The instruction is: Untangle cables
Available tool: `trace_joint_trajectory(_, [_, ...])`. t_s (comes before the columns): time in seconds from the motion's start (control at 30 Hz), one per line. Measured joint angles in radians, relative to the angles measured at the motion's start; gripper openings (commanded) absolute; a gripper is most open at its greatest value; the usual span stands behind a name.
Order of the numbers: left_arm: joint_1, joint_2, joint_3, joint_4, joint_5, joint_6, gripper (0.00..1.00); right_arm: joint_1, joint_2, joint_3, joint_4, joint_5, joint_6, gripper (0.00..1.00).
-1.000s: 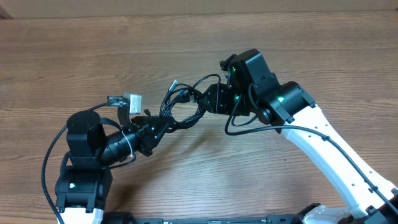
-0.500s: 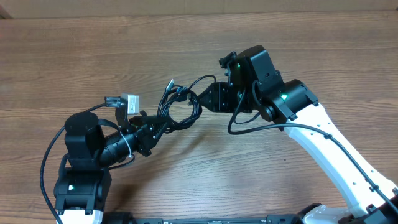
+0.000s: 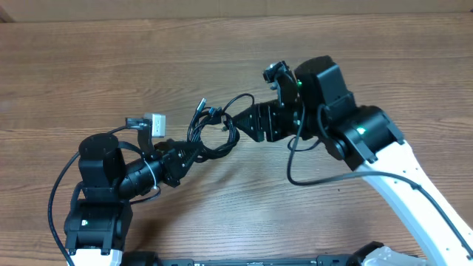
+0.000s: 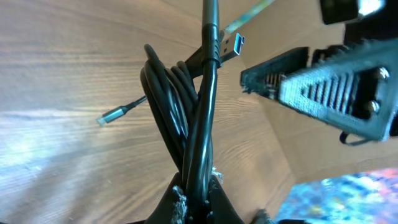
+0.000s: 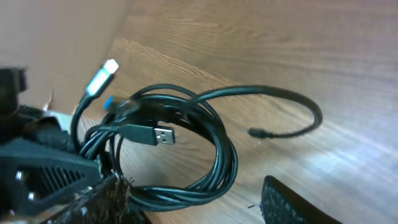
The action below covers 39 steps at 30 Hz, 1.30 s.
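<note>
No readable text, label, brand or number on anything in view

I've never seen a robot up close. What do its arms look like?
The right arm has white shells, black joints, a green light and a loose black cable. The left arm is mostly black and rounded. The left tool and right tool are black.

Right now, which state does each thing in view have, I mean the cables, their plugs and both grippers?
cables: bunched in tangled loops, clamped at one side
left gripper: shut on the cables
right gripper: open, fingers on either side of the loops, gripping nothing
USB-A plug: unplugged, free
small silver plug: unplugged, free
</note>
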Motion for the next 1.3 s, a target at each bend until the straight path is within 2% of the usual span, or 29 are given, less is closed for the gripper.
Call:
trace_joint_trajectory(0.23, [0.000, 0.000, 0.000, 0.041, 0.050, -0.196, 0.04, 0.005, -0.003, 0.000, -0.061, -0.005, -0.096, 0.66])
trace_joint_trajectory(0.5, [0.000, -0.002, 0.001, 0.204, 0.155, -0.372, 0.04, 0.011, -0.003, 0.000, -0.111, -0.017, -0.119, 0.63])
trace_joint_trajectory(0.6, [0.000, -0.002, 0.001, 0.205, 0.175, -0.411, 0.04, 0.028, -0.003, 0.000, -0.094, -0.019, -0.122, 0.48])
trace_joint_trajectory(0.67, [0.000, -0.002, 0.001, 0.206, 0.189, -0.430, 0.04, 0.043, -0.003, 0.000, -0.077, -0.016, -0.126, 0.42])
trace_joint_trajectory(0.9, [0.005, -0.004, 0.002, 0.241, 0.218, -0.460, 0.04, 0.047, -0.003, -0.002, -0.062, -0.012, -0.124, 0.42])
trace_joint_trajectory(1.03, [0.005, -0.004, 0.002, 0.273, 0.226, -0.475, 0.04, 0.047, -0.003, -0.002, -0.064, -0.011, -0.129, 0.19])
trace_joint_trajectory(1.1, [0.005, -0.004, 0.002, 0.278, 0.229, -0.477, 0.04, 0.047, -0.003, -0.002, -0.070, -0.010, -0.124, 0.13])
trace_joint_trajectory(1.3, [0.005, -0.005, 0.002, 0.282, 0.234, -0.472, 0.04, 0.046, -0.003, -0.002, -0.077, -0.003, -0.101, 0.12])
